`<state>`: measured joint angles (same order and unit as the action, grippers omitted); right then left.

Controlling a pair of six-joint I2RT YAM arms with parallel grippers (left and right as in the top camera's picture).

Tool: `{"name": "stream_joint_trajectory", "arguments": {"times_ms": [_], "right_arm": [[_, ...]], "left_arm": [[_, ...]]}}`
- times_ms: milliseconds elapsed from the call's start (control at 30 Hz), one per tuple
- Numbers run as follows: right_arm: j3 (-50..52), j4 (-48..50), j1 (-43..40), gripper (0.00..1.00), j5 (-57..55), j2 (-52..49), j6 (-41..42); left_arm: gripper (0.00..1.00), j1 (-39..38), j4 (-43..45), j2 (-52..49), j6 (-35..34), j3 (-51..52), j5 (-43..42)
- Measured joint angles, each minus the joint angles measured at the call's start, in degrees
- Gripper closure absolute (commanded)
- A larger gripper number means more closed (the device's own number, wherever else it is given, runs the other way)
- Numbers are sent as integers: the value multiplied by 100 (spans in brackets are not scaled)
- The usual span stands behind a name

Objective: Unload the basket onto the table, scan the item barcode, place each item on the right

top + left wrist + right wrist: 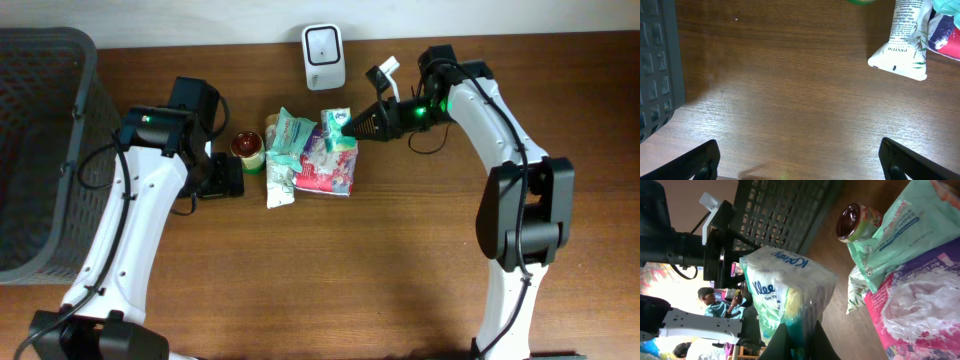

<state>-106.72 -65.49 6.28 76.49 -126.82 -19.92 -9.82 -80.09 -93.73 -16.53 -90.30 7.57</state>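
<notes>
Overhead: right end effector (349, 126) sits at the top-right edge of the item pile, just below-right of the white scanner (324, 56) (presumed scanner, going by its dark window). Jaws together, clamped on a tissue pack (785, 295). Right wrist view shows the pack pinched at one end, the rest sticking out past the fingertips, lifted off the table (420, 260).

Rest of pile: jar (855, 220), green packet (897, 225), purple-red packet (920, 305), white tube (902, 45). Basket (40, 150) at far left.

Left end effector (799, 156): jaws wide apart, nothing between them, bare table below. Tube near but not touching.

Step est.: pack is picked up but not yet presented to the scanner window. No barcode visible in any view, so can't tell which face carries it.

Risks from here:
- Soft wrap, grip on one end only → pack may sag or swivel in the jaws during the swing; code would end up off-angle.
- Wrong face toward window → no read. Needs wrist roll or retry.
- Pack is close to green packet → a low move could snag it and drag the pile.
- Scanner is light-looking and near the arm → a nudge could knock it over.
</notes>
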Motion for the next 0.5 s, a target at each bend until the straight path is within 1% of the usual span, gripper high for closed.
{"name": "stream_joint_trajectory", "arguments": {"times_ms": [133, 500], "right_arm": [[0, -7, -125, 96, 0, 0, -2], [0, 20, -129, 96, 0, 0, 0]], "left_arm": [[1, 0, 0, 0, 0, 0, -2], [1, 0, 0, 0, 0, 0, 0]]}}
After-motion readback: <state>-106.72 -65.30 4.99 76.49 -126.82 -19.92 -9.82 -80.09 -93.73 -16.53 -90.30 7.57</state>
